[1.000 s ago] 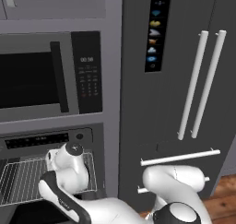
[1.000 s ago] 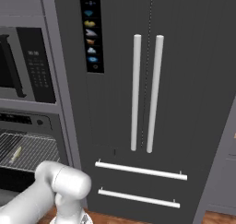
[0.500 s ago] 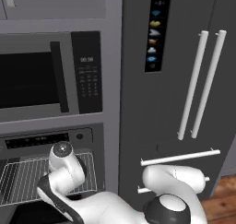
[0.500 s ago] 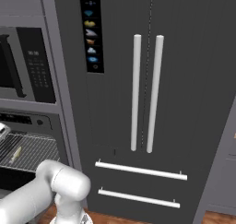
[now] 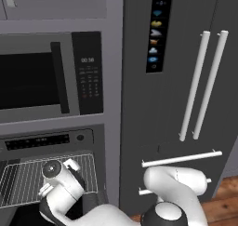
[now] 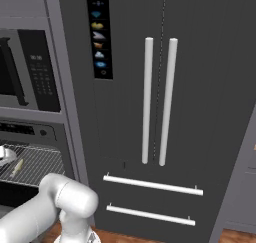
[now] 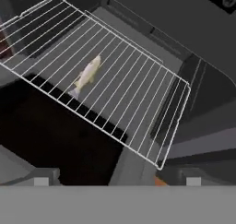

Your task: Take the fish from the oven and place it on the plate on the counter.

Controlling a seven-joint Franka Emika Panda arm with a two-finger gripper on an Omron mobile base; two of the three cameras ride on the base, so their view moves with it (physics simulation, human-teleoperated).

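Kitchen wall of tall grey units: oven (image 5: pixel 51 141) low at left, microwave (image 5: pixel 46 76) above it, double-door fridge (image 5: pixel 186 81) to the right.

Nearest the cameras, the arm (image 5: pixel 172 188) bends down toward the open oven, its wrist in front of the rack (image 5: pixel 18 183). In the hand view the gripper (image 7: pixel 117 180) hangs above and short of the rack (image 7: pixel 106 85), its tips (image 7: pixel 41 180) set wide apart with nothing between them. Released, empty.

On the rack lies the fish (image 7: pixel 87 74), flat on the wires, toward the left half and closer to the near edge than the back. In the right base view the fish (image 6: pixel 17 167) shows as a pale sliver on the rack (image 6: pixel 35 164). It touches nothing but the wires.

Assessment: reach stage, no contact made. The fish is judged light, somewhat soft and likely slick, with a narrow rounded body that could roll or squirt from a hard pinch. Best hold is across the thick mid-body, jaws set square to its length, not at the thin tail. Fingers should straddle it from above without catching the wires. The upper oven frame limits clearance on withdrawal.
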